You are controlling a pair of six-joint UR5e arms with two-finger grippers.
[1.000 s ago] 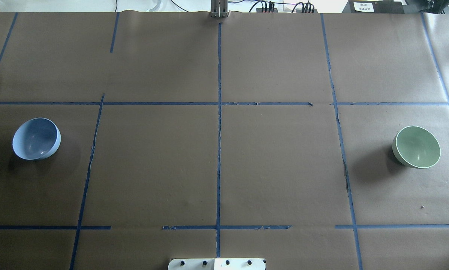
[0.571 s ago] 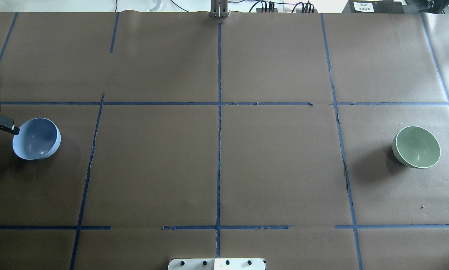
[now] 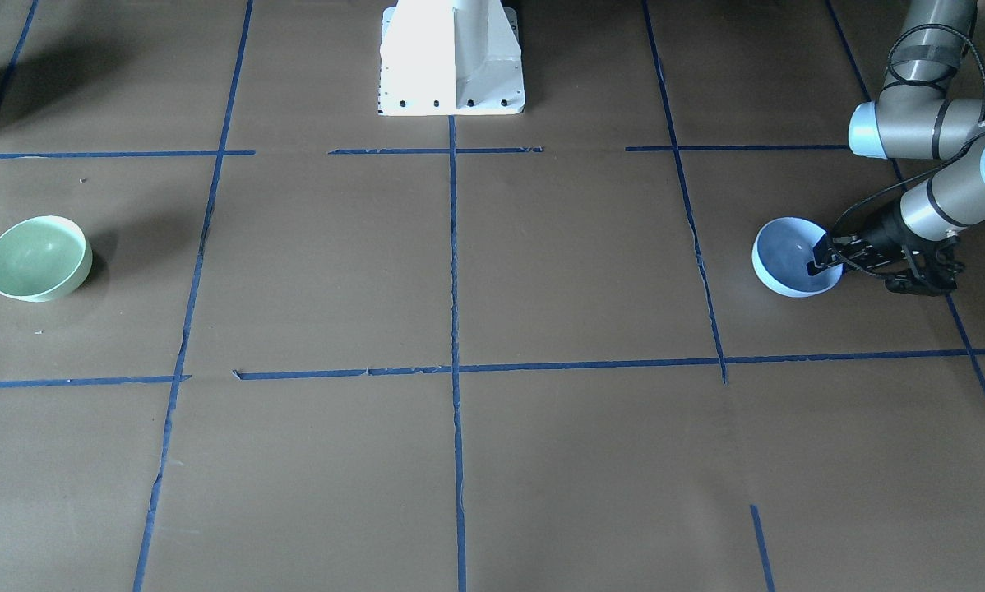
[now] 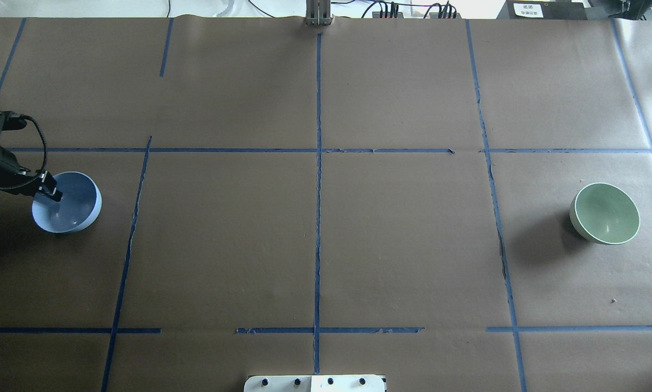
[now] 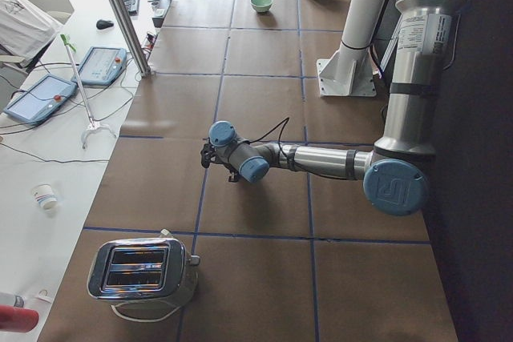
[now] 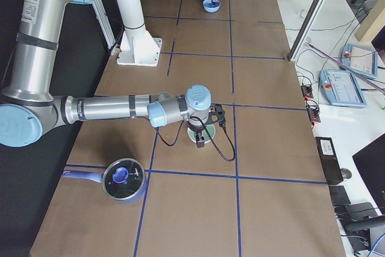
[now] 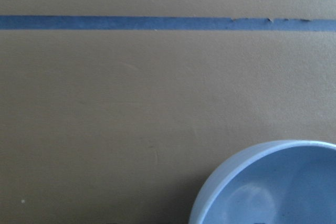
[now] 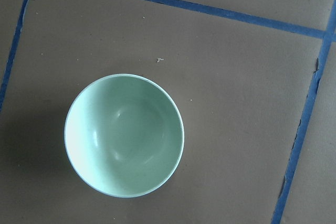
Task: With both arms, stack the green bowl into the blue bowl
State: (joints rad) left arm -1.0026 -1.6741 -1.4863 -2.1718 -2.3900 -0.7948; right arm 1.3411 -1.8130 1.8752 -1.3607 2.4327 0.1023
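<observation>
Left pincer (image 4: 52, 191): at the rim of the light blue round smooth bowl (image 4: 71, 207) at the desk's (image 4: 402, 245) left end; grip cannot be told.
Right pincer (image 6: 200, 141): to the right of the pale mint-green round bowl (image 8: 124, 135), far right; spread cannot be told.
Around: blue-handled steel saucepan (image 6: 123, 179) near the green bowl; chrome toaster (image 5: 143, 274) beyond the blue one.

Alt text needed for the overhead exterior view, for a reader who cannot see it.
The left gripper reaches in from the left edge to the rim of the blue bowl. The green bowl sits alone at far right, on a brown table marked with blue tape lines.
</observation>
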